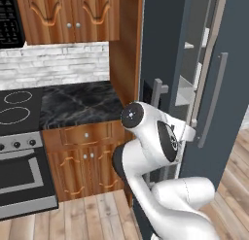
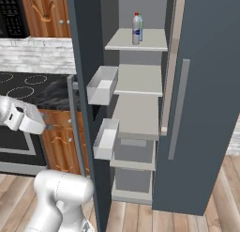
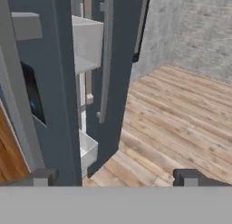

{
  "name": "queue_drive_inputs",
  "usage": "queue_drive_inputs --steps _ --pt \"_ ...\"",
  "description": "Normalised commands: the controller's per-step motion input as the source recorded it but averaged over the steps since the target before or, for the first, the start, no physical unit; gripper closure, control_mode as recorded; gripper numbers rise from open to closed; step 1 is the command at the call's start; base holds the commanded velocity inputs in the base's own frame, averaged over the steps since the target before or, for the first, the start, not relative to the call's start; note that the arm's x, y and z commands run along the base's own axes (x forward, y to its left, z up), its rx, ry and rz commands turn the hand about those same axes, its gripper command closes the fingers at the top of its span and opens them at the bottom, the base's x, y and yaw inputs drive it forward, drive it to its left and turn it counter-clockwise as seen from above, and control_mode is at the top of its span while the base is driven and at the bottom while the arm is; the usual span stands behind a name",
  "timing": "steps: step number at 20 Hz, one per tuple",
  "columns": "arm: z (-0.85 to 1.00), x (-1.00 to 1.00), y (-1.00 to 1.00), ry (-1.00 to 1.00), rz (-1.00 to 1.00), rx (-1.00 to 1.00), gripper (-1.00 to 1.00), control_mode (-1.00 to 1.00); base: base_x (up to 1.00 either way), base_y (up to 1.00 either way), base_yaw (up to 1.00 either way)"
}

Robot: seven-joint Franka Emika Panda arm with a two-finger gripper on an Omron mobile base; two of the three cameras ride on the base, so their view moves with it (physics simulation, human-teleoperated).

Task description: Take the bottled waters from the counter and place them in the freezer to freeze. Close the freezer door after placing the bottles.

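Observation:
The bottled waters [image 2: 136,29] stand upright together on the top shelf inside the freezer [image 2: 138,109], the red-capped one in front and the green-capped one just behind it. The freezer door [image 2: 86,62] hangs wide open to the left, with white bins [image 2: 102,85] on its inner side and its grey handle [image 1: 158,94] on the outside. My gripper [image 3: 115,177] is open with nothing between its fingertips [image 3: 43,177]. It is low, near the door's handle [image 3: 106,60]. The black marble counter [image 1: 78,104] has no bottles on it.
A second dark door [image 2: 206,99] with a long handle stands closed on the freezer's right. The black stovetop [image 1: 14,108] and oven lie left of the counter. Wooden cabinets [image 1: 85,156] sit below it. Wood floor [image 3: 181,123] stretches beyond the doors.

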Motion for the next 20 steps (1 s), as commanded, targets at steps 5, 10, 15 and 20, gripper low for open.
queue_drive_inputs --steps 5,10,15,20 --pt "0.00 0.30 0.00 -0.23 -0.45 -0.04 -1.00 -1.00 0.00 0.00 0.00" --pt "0.00 0.28 0.00 -0.17 -0.19 0.00 -1.00 -1.00 0.00 0.00 0.00" --pt "0.00 0.65 0.00 -0.06 0.00 0.01 -1.00 -1.00 0.00 0.00 0.00" --pt "0.00 0.30 0.03 -0.02 0.00 0.00 -1.00 -1.00 0.00 0.00 0.00"
